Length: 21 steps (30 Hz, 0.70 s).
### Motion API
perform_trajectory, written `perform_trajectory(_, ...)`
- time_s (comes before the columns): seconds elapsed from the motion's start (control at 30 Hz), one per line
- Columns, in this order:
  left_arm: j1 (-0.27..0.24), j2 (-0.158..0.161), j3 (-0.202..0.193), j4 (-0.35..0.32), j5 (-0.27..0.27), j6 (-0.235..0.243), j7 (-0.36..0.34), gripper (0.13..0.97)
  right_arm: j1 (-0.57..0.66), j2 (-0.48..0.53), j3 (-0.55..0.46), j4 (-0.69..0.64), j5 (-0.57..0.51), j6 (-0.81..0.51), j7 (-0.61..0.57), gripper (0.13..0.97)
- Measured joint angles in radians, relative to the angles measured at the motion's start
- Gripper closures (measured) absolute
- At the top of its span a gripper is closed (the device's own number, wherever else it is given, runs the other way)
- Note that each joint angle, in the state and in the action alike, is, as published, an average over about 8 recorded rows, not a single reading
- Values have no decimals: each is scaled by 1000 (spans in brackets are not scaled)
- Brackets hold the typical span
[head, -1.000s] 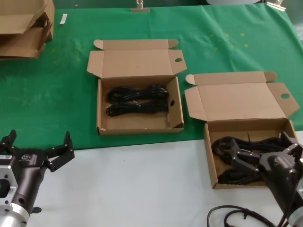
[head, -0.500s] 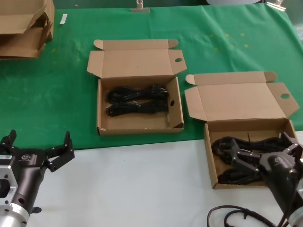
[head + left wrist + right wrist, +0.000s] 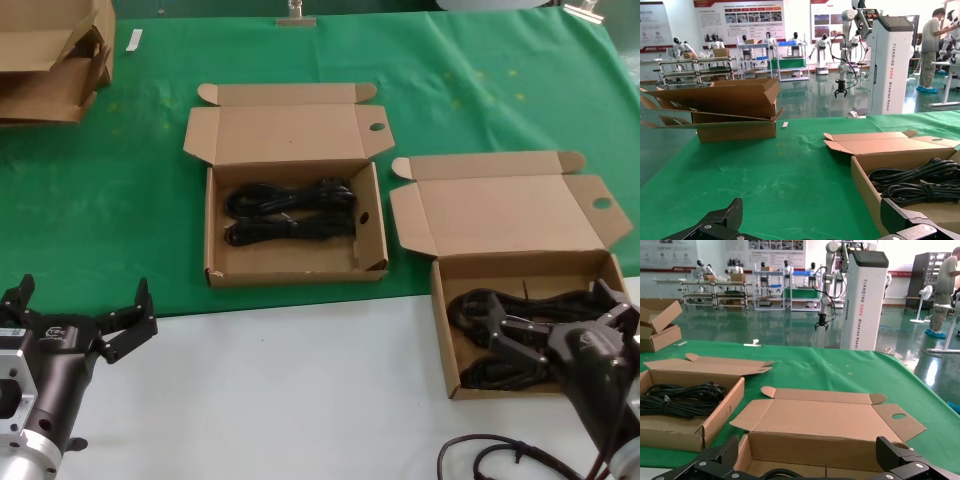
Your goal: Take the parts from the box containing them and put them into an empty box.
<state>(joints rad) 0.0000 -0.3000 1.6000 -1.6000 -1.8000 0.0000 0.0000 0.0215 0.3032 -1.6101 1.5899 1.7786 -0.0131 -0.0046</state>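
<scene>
Closest to me, my right end effector hangs over the near box at the table's front right. Its jaws are spread wide, nothing in them, straddling the cables that lie there. I can see black loops on both sides of the wrist, which hides the middle of the pile. How close the fingertips are to the cables I can't tell.

These look like soft, floppy bundles to me. They're light enough, but they'll sag and trail at both ends once lifted. The rubber jacket should give decent grip. I'd take a bundle across its middle, where the loops are bunched tightest, so every strand gets pinched and the plugs hang evenly. Grab near an end and I'd expect it to droop and snag the box wall.

My own loose cable lies on the white table just in front of that box. I'll keep clear of it.

Left end effector is parked at the front left, jaws released, holding nothing.

Further out on the green cloth, the far box with its raised holed flap already has two bundles laid lengthwise toward its back. The front half is bare, and I'd aim the drop there.

Far left, stacked boxes, not in play.
</scene>
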Motion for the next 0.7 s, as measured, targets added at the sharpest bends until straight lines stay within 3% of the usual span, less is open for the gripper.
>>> perform_trajectory(0.7,0,0,0,0,0,0,0,132,0,0,0,0,0,0,0,129)
